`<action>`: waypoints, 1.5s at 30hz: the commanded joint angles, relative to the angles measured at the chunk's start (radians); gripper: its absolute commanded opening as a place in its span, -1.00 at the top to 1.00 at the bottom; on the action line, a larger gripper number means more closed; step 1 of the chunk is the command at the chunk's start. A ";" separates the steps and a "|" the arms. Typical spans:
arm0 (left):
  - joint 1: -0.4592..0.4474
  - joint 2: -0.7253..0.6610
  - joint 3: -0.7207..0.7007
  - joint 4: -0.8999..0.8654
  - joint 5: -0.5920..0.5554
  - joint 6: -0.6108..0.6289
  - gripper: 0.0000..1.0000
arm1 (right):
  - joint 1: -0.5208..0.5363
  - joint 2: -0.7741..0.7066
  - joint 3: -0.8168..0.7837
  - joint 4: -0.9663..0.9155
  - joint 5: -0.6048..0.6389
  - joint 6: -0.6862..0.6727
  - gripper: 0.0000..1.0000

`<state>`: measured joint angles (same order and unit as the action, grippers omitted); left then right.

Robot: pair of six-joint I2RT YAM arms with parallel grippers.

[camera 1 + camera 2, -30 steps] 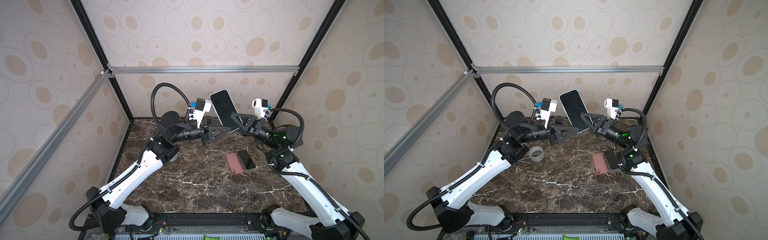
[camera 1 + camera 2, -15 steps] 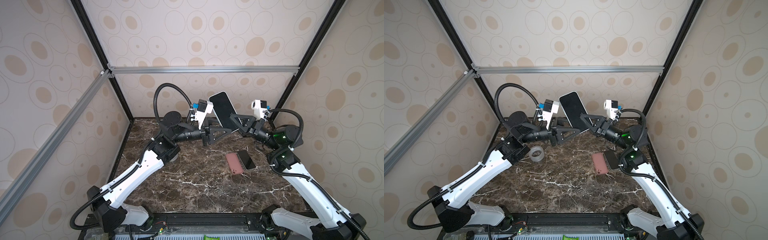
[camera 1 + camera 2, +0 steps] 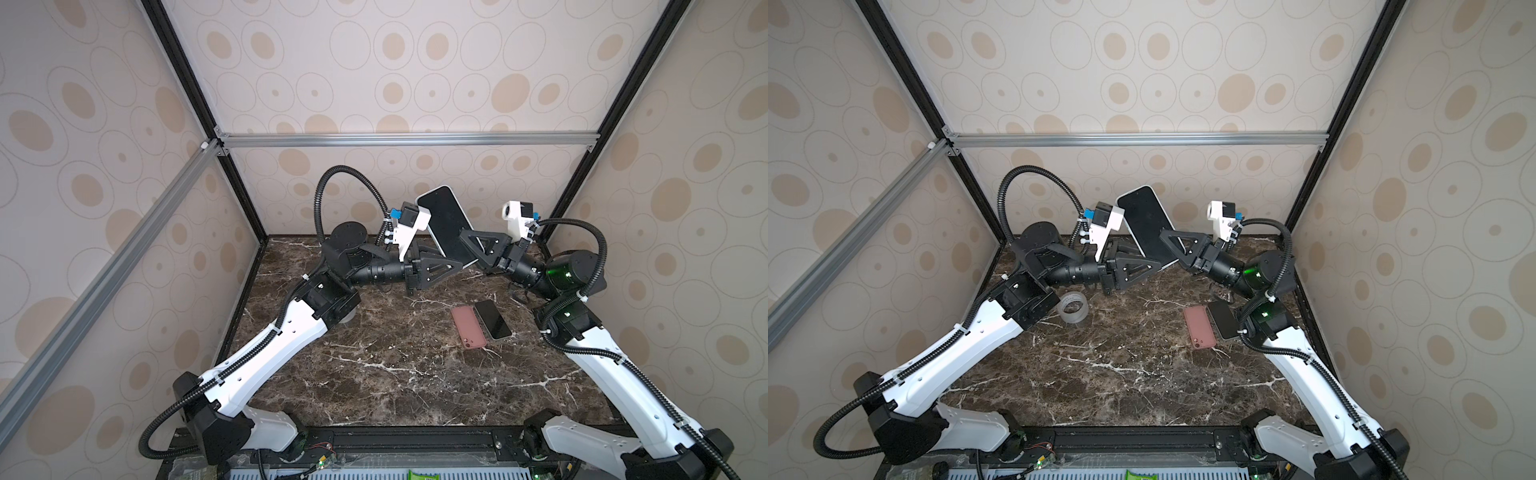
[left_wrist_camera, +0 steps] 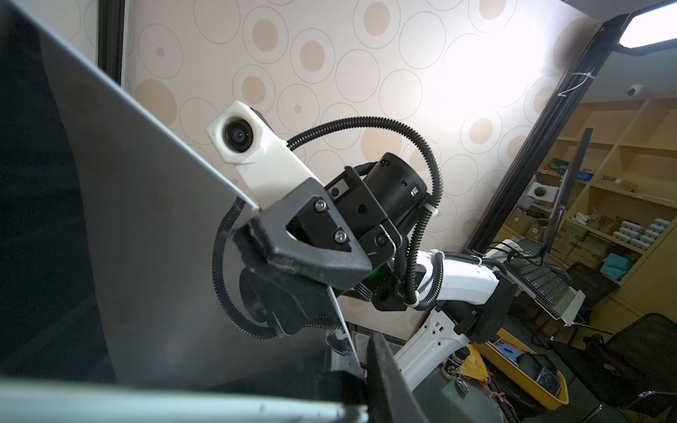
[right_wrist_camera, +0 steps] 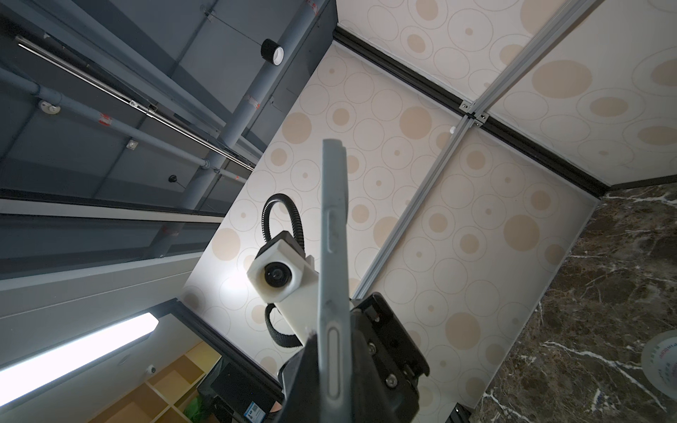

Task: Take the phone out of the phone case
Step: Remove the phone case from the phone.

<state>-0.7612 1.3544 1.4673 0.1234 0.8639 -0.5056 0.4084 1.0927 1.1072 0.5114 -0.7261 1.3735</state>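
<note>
A phone (image 3: 446,224) with a dark screen, in a pale grey phone case (image 5: 333,238), is held tilted in the air at the back centre in both top views (image 3: 1146,220). My right gripper (image 3: 467,243) (image 3: 1167,243) is shut on its lower half, one finger on the screen and one behind; the right wrist view shows the case's side edge-on between the jaws (image 5: 333,384). My left gripper (image 3: 457,264) (image 3: 1156,266) is at the phone's bottom corner. In the left wrist view the screen (image 4: 128,219) fills the left, and one black finger (image 4: 384,384) stands beside the case's edge.
On the marble table (image 3: 374,374) a pink case (image 3: 468,327) and a black phone (image 3: 492,319) lie side by side near the right arm. A clear tape roll (image 3: 1074,312) sits by the left arm's elbow. Patterned walls enclose three sides.
The phone has tilted and sunk a little with the right gripper. The left gripper has moved in to the phone's bottom corner and its jaws have narrowed.
</note>
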 commanded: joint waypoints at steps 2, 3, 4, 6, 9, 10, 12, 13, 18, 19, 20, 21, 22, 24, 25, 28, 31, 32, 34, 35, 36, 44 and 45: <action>-0.049 -0.054 0.147 0.096 0.099 0.177 1.00 | -0.003 0.047 -0.027 -0.343 0.070 -0.001 1.00; -0.049 -0.055 0.162 0.081 0.099 0.189 1.00 | -0.003 0.043 -0.028 -0.382 0.080 -0.010 1.00; -0.049 -0.054 0.173 0.068 0.099 0.198 0.94 | -0.004 0.040 -0.030 -0.400 0.089 -0.017 1.00; -0.049 -0.052 0.188 0.056 0.103 0.205 0.85 | -0.004 0.039 -0.043 -0.422 0.097 -0.008 1.00; -0.049 -0.048 0.185 0.060 0.108 0.194 0.49 | -0.003 0.036 -0.066 -0.414 0.110 0.012 1.00; -0.048 -0.046 0.180 0.067 0.108 0.189 0.41 | -0.002 0.037 -0.065 -0.409 0.106 0.012 1.00; -0.049 -0.043 0.167 0.088 0.105 0.170 0.29 | -0.001 0.039 -0.058 -0.393 0.096 0.010 1.00; -0.049 -0.041 0.162 0.097 0.103 0.163 0.28 | -0.001 0.039 -0.054 -0.386 0.091 0.005 1.00; -0.049 -0.024 0.157 0.118 0.107 0.139 0.24 | 0.000 0.037 -0.026 -0.386 0.074 -0.020 1.00; -0.049 -0.023 0.156 0.117 0.109 0.139 0.24 | -0.001 0.036 -0.022 -0.395 0.078 -0.025 1.00; -0.048 -0.024 0.155 0.114 0.107 0.140 0.24 | -0.001 0.035 -0.021 -0.401 0.078 -0.029 1.00; -0.048 -0.023 0.156 0.110 0.107 0.143 0.24 | -0.002 0.033 -0.021 -0.402 0.080 -0.030 1.00; -0.048 -0.023 0.156 0.105 0.107 0.144 0.26 | 0.000 0.034 -0.021 -0.402 0.080 -0.030 1.00; -0.049 -0.024 0.155 0.095 0.107 0.152 0.41 | -0.001 0.037 -0.020 -0.405 0.078 -0.030 1.00; -0.049 -0.023 0.156 0.089 0.106 0.156 0.51 | -0.001 0.040 -0.018 -0.411 0.076 -0.031 1.00; -0.049 -0.026 0.158 0.079 0.107 0.167 0.79 | -0.001 0.047 -0.018 -0.442 0.070 -0.034 1.00; -0.049 -0.036 0.165 0.068 0.110 0.187 0.94 | -0.001 0.057 -0.014 -0.510 0.061 -0.036 1.00; -0.048 -0.037 0.171 0.061 0.111 0.198 0.98 | -0.001 0.061 -0.017 -0.537 0.059 -0.033 1.00; -0.049 -0.039 0.190 0.040 0.111 0.220 1.00 | -0.001 0.069 -0.036 -0.555 0.046 -0.021 1.00; -0.049 -0.041 0.205 0.023 0.110 0.238 1.00 | -0.001 0.071 -0.047 -0.568 0.039 -0.012 1.00; -0.048 -0.040 0.218 0.006 0.107 0.253 1.00 | -0.002 0.071 -0.057 -0.572 0.035 -0.007 1.00; -0.049 -0.046 0.354 -0.152 0.027 0.428 1.00 | 0.010 0.052 -0.168 -0.587 0.007 0.108 1.00; -0.048 -0.046 0.366 -0.164 0.021 0.443 1.00 | 0.017 0.046 -0.180 -0.584 0.011 0.119 1.00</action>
<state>-0.7734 1.3838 1.6440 -0.3161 0.8726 -0.3527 0.4149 1.0592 1.0687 0.3664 -0.7090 1.4292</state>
